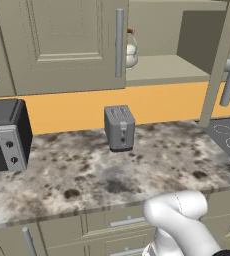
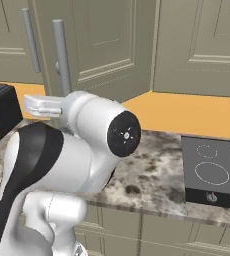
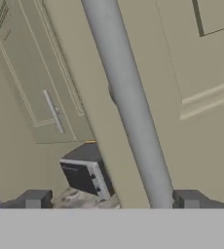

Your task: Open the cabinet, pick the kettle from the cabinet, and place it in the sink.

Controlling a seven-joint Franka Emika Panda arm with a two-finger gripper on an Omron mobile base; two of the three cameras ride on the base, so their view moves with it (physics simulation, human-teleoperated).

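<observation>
The cabinet [image 1: 62,45] hangs above the counter with its left door shut and its right door [image 1: 221,60] swung open. On the cabinet shelf stands the cream-white kettle [image 1: 131,51], half hidden behind the shut door's edge. In the hand view my gripper [image 3: 111,199] is open around the open door's long grey bar handle [image 3: 128,107]. The bar runs between the fingertips [image 3: 187,198], close to the right one, and nothing is gripped. The sink is out of view.
A grey toaster [image 1: 119,127] stands mid-counter, and a dark microwave [image 1: 4,135] sits at the left. The stovetop [image 1: 229,137] lies at the right under the open door. My arm [image 2: 77,145] blocks much of the right base view. Drawers run below the counter edge.
</observation>
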